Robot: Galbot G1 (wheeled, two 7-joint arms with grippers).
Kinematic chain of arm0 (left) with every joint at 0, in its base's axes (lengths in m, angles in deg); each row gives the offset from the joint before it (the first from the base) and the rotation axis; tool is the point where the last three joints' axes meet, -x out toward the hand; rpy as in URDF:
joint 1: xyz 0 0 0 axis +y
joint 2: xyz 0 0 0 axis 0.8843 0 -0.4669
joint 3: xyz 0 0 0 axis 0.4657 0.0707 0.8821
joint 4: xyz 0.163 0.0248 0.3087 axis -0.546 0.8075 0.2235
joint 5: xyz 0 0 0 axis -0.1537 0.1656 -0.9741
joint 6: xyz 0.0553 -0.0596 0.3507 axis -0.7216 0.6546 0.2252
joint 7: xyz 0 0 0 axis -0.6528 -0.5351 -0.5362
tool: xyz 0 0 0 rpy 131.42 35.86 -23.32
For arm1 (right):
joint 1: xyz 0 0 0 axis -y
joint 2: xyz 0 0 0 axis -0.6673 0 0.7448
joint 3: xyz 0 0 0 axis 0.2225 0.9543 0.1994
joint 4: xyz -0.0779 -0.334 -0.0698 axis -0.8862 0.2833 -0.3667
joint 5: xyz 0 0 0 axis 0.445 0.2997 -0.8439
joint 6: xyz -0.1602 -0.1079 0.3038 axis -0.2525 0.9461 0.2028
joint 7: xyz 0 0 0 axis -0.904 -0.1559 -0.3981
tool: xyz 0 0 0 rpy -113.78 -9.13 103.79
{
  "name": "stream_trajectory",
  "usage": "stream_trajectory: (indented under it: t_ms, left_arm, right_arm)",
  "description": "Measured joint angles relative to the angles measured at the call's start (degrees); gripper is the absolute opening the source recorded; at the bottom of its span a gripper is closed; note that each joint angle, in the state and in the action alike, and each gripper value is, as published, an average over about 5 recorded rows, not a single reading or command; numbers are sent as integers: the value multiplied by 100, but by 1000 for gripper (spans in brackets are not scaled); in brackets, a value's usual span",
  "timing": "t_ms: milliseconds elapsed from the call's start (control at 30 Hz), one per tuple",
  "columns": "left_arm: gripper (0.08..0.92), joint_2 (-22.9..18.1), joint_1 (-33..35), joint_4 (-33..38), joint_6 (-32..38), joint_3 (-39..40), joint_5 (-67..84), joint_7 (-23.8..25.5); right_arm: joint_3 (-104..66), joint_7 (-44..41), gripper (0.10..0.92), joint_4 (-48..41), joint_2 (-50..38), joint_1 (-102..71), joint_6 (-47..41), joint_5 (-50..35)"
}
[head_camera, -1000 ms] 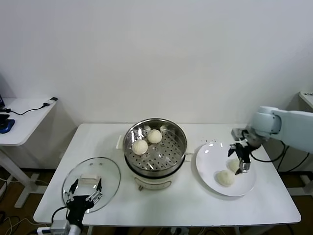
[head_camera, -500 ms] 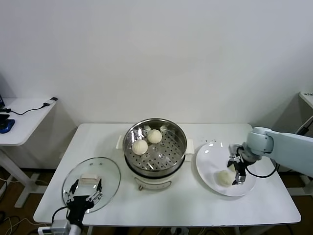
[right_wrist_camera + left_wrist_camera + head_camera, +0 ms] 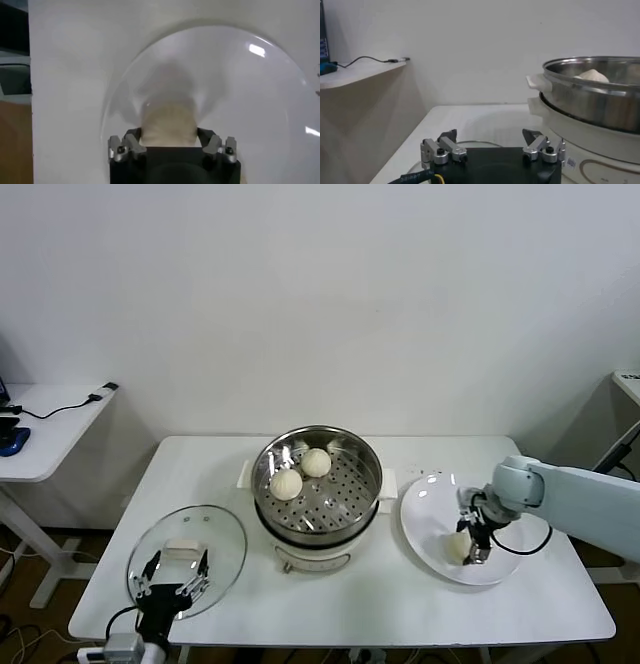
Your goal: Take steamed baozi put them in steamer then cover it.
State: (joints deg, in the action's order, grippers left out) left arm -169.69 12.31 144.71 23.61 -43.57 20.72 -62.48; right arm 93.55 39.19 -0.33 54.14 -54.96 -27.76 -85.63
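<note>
Two baozi (image 3: 301,472) already sit in the steamer (image 3: 317,484) mid-surface. The right gripper (image 3: 468,545) has dropped onto the plate (image 3: 430,524) near the right edge over the last second, its fingers now straddling a bun (image 3: 167,122), not visibly clamped yet. Third pickup looks imminent. The left gripper (image 3: 171,586) idles spread open over the lid (image 3: 225,549), front-left corner.

The white table (image 3: 330,599) is carrying three things in a row. The steel steamer (image 3: 318,494) on its white base is sitting at the middle, a clear glass lid (image 3: 187,559) is lying flat near the front edge on the robot's left, and a white plate (image 3: 430,524) is resting just beside the steamer on the right.
</note>
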Motion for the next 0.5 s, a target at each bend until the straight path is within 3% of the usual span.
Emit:
stream_trajectory:
  t_ms: [500]
  left_arm:
    - [823,-22,-12,76,-38,63,-52,3]
  right_arm:
    - [643,-602,653,144,492,1795,779,27]
